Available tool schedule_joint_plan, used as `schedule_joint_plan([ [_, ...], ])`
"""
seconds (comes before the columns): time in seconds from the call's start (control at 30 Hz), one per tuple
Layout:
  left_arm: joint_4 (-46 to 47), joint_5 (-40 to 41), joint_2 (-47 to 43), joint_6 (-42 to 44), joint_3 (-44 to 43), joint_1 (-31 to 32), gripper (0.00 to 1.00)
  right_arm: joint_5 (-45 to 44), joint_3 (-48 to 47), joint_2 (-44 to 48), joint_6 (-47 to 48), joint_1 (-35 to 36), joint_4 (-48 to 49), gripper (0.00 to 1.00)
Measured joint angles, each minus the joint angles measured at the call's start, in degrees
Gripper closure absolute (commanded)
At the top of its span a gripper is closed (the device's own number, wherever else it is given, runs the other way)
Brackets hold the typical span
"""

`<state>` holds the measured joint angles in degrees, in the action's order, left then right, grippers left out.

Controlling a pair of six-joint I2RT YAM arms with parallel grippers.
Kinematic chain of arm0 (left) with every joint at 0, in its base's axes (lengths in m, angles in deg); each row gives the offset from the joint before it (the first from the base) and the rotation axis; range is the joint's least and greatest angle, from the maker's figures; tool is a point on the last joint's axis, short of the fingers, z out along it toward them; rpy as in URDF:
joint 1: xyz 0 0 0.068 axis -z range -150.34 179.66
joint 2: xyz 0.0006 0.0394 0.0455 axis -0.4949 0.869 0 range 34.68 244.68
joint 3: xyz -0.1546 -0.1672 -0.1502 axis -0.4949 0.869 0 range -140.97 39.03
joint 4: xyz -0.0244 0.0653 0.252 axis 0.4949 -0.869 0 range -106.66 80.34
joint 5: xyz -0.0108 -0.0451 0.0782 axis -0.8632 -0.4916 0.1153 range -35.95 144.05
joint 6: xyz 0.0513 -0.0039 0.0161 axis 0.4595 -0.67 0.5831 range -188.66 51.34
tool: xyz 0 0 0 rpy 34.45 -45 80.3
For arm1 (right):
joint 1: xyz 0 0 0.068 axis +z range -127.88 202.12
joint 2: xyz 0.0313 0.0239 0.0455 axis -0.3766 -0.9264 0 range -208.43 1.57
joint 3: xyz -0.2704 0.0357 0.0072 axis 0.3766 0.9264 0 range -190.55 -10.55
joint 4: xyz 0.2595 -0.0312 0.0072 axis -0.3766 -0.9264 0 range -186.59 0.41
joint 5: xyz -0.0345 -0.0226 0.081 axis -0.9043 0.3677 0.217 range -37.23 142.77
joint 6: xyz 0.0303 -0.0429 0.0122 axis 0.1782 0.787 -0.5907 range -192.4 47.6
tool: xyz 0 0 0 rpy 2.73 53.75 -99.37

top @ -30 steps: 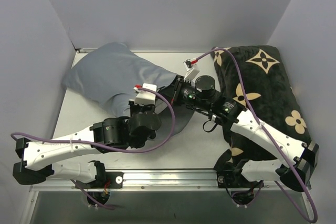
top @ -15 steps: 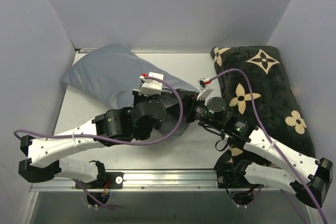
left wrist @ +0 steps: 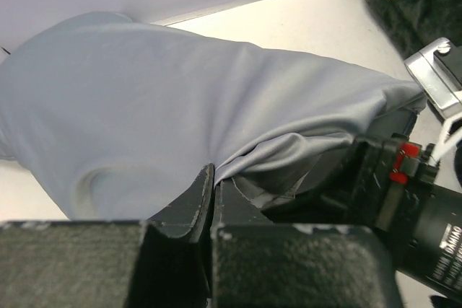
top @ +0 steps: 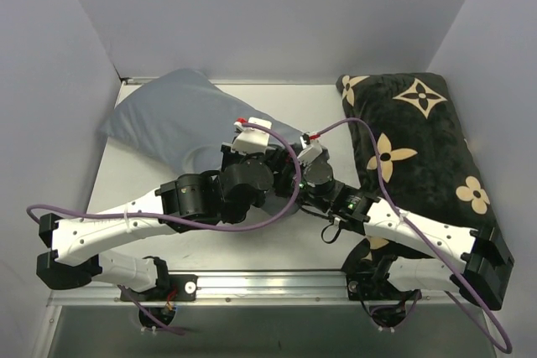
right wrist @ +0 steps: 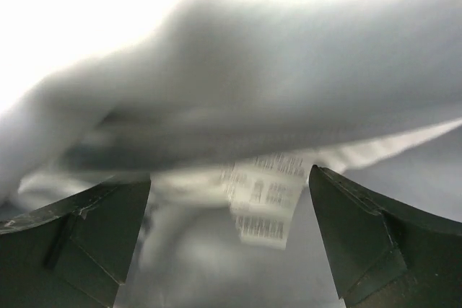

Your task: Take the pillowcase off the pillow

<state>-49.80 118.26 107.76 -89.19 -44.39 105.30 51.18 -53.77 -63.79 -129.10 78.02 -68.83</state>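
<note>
**Both hands at the open mouth of the pillowcase, near the middle of the worktop**

The pillowcase (top: 168,119) lies on the worktop (top: 319,106) with its long axis running from the back-left corner toward the centre. The pillow is inside it, covered from above, and the open end points at the two hands. The left hand (left wrist: 211,178) has its fingers together, clamped on the lower hem of the pillowcase. The right hand (right wrist: 231,200) is apart and faces straight into the mouth. A printed label (right wrist: 263,203) sits between its fingers; that view is blurred, so the pale strip there may be the pillow's edge. The right hand looks nearer to whatever is inside. The black cushion (top: 419,140) lies well apart on the right.
</note>
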Motion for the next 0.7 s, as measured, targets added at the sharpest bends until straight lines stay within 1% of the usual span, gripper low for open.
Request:
schedule_joint_plan([
  [0.03, 0.0, -0.2, 0.0, -0.04, 0.0, 0.0, 1.0, -1.11, 0.09, -0.68, -1.16, 0.07, 1.07, 0.0],
  [0.23, -0.66, -2.32, 0.0, -1.97, 0.39, 0.0, 1.0, -7.39, 3.89, -2.36, -6.32, 0.57, 7.13, 0.0],
  [0.33, -1.42, -3.76, -0.11, -3.8, 1.4, 0.0, 1.0, -8.57, 3.13, -6.23, -7.26, 0.76, 9.25, 0.01],
  [0.37, -1.77, -4.11, -0.22, -4.39, 1.86, 0.0, 1.0, -8.63, 2.54, -7.85, -7.43, 0.83, 9.6, 0.07],
  [0.4, -2.21, -4.39, -0.37, -4.92, 2.43, -0.09, 1.0, -8.63, 1.86, -9.38, -7.56, 0.83, 9.94, 0.2],
  [0.43, -2.73, -4.61, -0.59, -5.46, 2.99, -0.17, 1.0, -8.59, 1.11, -10.8, -7.45, 0.81, 10.14, 0.65],
  [0.47, -3.28, -4.83, -0.83, -6.08, 3.61, -0.39, 1.0, -8.39, 0.35, -12.17, -7.26, 0.72, 10.27, 0.86],
  [0.5, -3.72, -5.01, -1.14, -6.51, 4.17, -0.59, 1.0, -8.24, -0.2, -12.92, -7.41, 0.52, 10.03, 1.0],
  [0.6, -4.28, -6.88, -3.32, -8.57, 6.08, -1.86, 1.0, -7.8, -0.55, -12.9, -7.34, -1.14, 8.11, 1.0],
  [0.7, -4.37, -10.86, -7.13, -11.15, 9.18, -4.5, 1.0, -7.37, -0.02, -10.27, -6.78, -3.87, 5.6, 1.0],
])
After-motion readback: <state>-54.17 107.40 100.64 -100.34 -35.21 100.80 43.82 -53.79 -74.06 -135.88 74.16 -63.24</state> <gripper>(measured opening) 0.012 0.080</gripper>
